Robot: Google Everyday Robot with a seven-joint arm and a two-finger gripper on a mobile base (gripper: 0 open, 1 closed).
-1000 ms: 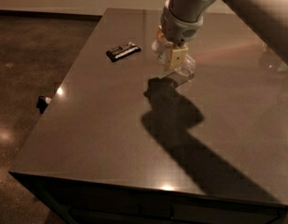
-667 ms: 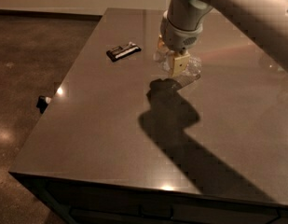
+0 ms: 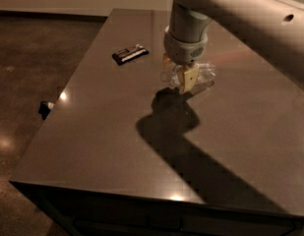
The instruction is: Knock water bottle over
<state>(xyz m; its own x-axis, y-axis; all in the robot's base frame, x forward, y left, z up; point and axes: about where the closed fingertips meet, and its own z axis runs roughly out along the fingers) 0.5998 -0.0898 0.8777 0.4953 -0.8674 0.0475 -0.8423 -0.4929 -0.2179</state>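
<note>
The big dark table (image 3: pixel 92 146) is under everything. The robot's arm (image 3: pixel 240 14) reaches down over it. The gripper (image 3: pixel 181 76) sits low, right against the water bottle (image 3: pixel 203 74), and is partly open. The bottle looks tipped onto its side, but it is still being lowered. Next, the arm should set the bottle down gently.

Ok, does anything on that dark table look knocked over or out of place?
The clear ribbed plastic water bottle appears to be on its side just above the dark table, right at the gripper. The small flat black object to its left looks normal.
</note>
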